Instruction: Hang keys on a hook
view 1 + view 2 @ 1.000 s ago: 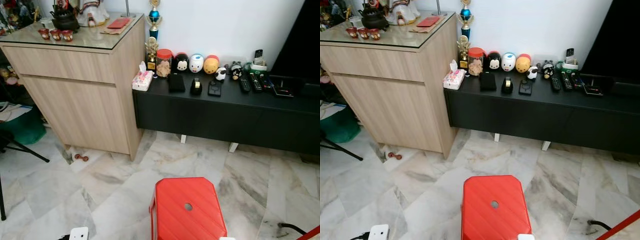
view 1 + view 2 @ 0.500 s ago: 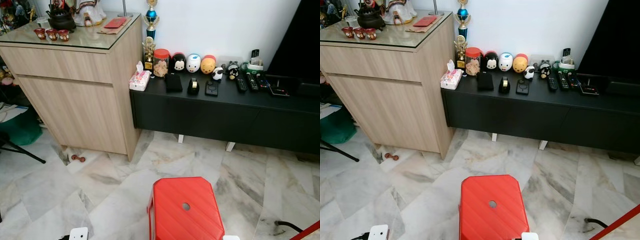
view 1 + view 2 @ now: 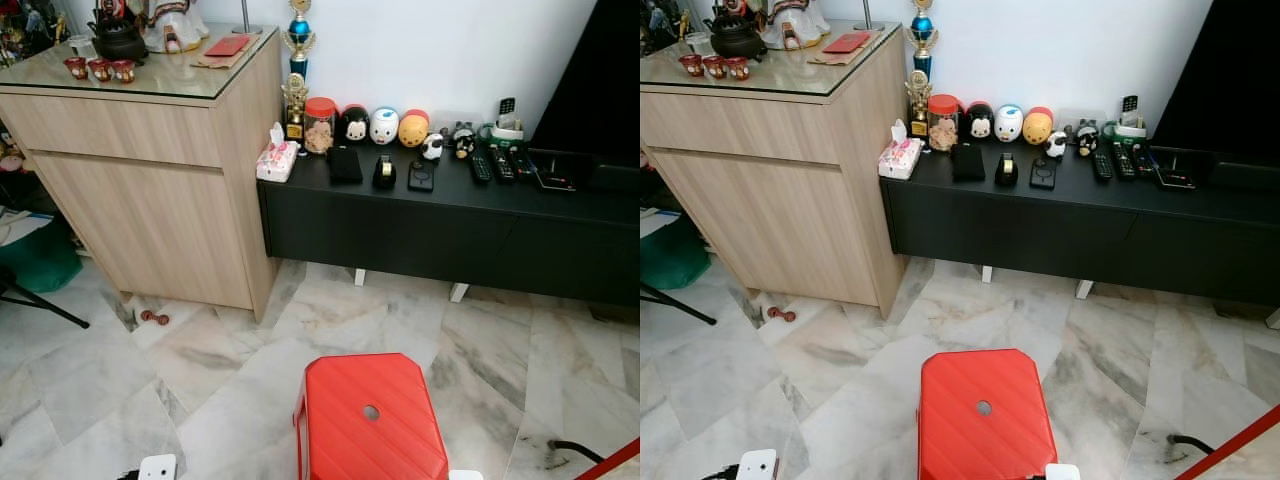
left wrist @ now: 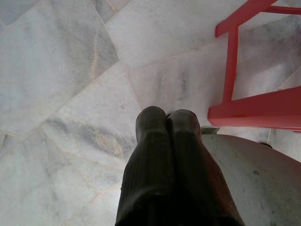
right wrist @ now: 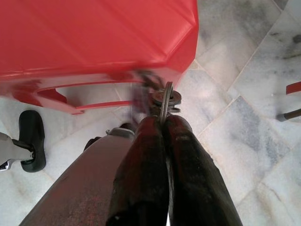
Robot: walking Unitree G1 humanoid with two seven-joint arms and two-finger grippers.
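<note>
Right pincer (image 5: 163, 123): fingers pressed together, clamped on the keys (image 5: 162, 100). Key ring stands edge-on between the tips, keys bunched just past them, slightly blurred. It hangs low beside the red stool (image 5: 94, 37), over the marble floor (image 5: 244, 127).

Left pincer (image 4: 167, 117): fingers fully closed, tips touching, nothing between them. Points down at the floor, stool leg frame (image 4: 244, 80) near it.

Head views: stool (image 3: 368, 418) stands on the floor (image 3: 220, 370) right in front. Beyond it a low black table (image 3: 440, 215) against the white wall. Left of that, touching it, a taller wood cabinet (image 3: 150, 180) with glass top.

On the black table, left to right:
- tissue pack (image 3: 277, 158) at the cabinet end
- small trophy (image 3: 294, 100) and red-lid jar (image 3: 320, 124) at the back
- three round character figures (image 3: 384, 125) in a row along the wall
- black wallet-like item (image 3: 345, 164), tape dispenser (image 3: 385, 171), small dark device (image 3: 421, 177) in front of them
- remotes (image 3: 495, 163) toward the right end

Cabinet top: dark teapot (image 3: 118, 40), three small red cups (image 3: 99, 69), red packet (image 3: 228, 46).

Small dumbbell-like thing (image 3: 153, 318) on the floor by the cabinet foot.
</note>
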